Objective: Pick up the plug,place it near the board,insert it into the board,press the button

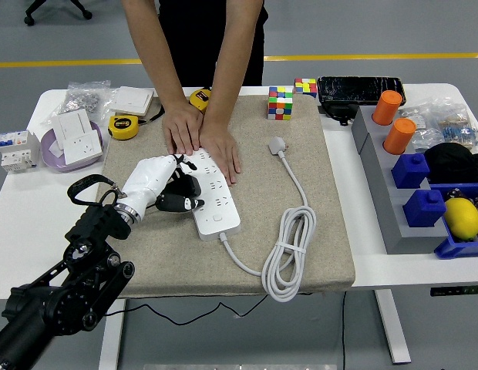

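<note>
Grey floor with a yellow line lies behind the white tabletop (362, 266), whose middle is covered by a beige rectangular fabric mat (258, 208). At the far side stands a person in dark clothing, both hands (202, 137) pressed flat on the far end of the white multi-socket power strip (210, 196), which lies on the mat running from far to near. From the lower left enters the black left arm, ending in the white five-fingered left hand (163, 189); its fingers are curled around a black plug (180, 193), which is held against the left edge of the strip over its sockets; whether the pins are seated cannot be told. The strip's white cable (289, 247) leaves its near end, coils in a loop at the mat's near right and runs up to a white plug (278, 145) lying on the mat, well apart from the hand. On the right stands a grey rack (382, 208) with two orange cylinders (393, 122), blue blocks (416, 189) and a yellow lemon-like object (462, 217). Along the far edge sit two coloured puzzle cubes (281, 102), a black case (360, 88) and yellow tape measures (125, 126); at left are white wall sockets (79, 135)
</note>
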